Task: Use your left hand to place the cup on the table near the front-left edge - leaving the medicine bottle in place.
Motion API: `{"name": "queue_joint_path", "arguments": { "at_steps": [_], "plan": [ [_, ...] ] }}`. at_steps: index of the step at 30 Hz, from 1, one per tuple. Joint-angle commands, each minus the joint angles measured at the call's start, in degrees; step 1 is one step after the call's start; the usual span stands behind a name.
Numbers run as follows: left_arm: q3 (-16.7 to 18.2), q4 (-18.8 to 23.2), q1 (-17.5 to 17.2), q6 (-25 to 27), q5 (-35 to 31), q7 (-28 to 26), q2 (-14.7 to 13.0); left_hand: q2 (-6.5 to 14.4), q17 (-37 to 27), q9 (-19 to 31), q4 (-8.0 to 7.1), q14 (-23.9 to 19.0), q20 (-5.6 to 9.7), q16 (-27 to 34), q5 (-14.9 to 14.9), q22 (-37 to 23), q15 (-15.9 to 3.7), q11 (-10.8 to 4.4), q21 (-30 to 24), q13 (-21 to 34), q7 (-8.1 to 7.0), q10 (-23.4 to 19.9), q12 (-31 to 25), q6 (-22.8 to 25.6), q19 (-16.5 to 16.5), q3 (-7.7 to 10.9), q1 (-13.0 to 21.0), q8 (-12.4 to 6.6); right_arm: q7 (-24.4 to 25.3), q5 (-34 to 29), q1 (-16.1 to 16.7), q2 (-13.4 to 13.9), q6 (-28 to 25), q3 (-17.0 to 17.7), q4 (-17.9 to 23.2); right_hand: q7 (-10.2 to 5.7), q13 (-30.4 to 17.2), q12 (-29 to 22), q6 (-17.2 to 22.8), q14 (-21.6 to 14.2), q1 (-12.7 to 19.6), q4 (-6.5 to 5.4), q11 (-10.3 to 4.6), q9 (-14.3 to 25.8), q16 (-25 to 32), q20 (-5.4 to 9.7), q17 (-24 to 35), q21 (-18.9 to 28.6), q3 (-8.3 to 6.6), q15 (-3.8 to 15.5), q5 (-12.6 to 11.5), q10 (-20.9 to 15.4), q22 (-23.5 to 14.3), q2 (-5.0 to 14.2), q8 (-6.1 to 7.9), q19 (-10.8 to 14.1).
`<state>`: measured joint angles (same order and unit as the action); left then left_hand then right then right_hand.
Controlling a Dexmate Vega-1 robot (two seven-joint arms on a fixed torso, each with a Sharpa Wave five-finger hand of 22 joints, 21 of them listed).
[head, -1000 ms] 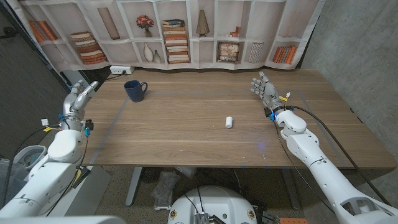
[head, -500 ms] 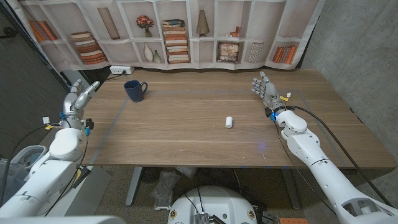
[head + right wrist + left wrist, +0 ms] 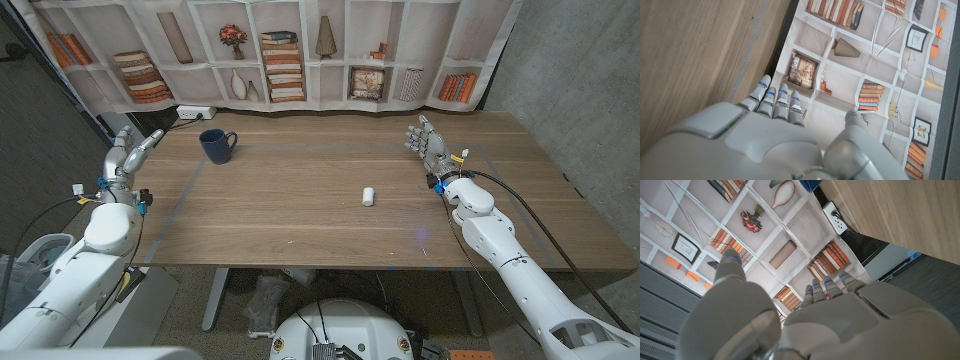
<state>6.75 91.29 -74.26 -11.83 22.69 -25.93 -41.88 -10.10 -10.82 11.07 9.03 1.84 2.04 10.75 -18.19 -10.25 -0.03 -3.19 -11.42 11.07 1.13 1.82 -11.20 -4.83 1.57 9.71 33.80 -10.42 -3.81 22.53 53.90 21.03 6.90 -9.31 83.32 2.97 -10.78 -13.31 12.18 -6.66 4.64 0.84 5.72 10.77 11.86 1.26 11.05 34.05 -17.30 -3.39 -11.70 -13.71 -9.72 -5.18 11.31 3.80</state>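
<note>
A dark blue cup [image 3: 215,145] with its handle turned right stands upright at the table's back left. My left hand [image 3: 130,150] hovers at the table's left edge, well left of the cup, fingers spread and holding nothing; its palm shows in the left wrist view [image 3: 805,320]. A small white medicine bottle [image 3: 368,195] lies on the wood right of centre. My right hand [image 3: 425,142] is raised at the back right, fingers apart and empty, also seen from the palm side.
A bookshelf-print backdrop [image 3: 300,55] runs along the table's far edge, with a white power strip [image 3: 195,112] below it near the cup. The wooden table [image 3: 300,220] spreads bare between cup and bottle and toward its front-left edge.
My left hand has drifted slightly right and forward toward the table. The cup, bottle and right hand have not moved.
</note>
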Motion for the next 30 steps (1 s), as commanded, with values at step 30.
{"name": "queue_joint_path", "arguments": {
  "at_steps": [30],
  "plan": [
    [-5.8, 0.7, 3.9, 7.4, -5.4, -5.3, -2.2, 0.0, -0.2, 0.3, -0.19, 1.6, 0.00, -0.1, -0.3, -0.3, -0.15, -0.06, 0.1, 0.4, -0.16, 1.4, -0.1, -2.3, 1.3, -2.06, 1.1, -0.46, -0.2, 0.8, 1.1, 0.7, 0.3, 0.7, 0.6, -0.17, -0.3, 0.2, 0.5, -0.4, -0.1, 0.38, -0.16, 0.1, -0.2, 0.00, 0.1, -0.8, 0.29, 0.20, 0.1, -0.4, -0.3, 0.70, 0.04, 1.1]
  ]
}}
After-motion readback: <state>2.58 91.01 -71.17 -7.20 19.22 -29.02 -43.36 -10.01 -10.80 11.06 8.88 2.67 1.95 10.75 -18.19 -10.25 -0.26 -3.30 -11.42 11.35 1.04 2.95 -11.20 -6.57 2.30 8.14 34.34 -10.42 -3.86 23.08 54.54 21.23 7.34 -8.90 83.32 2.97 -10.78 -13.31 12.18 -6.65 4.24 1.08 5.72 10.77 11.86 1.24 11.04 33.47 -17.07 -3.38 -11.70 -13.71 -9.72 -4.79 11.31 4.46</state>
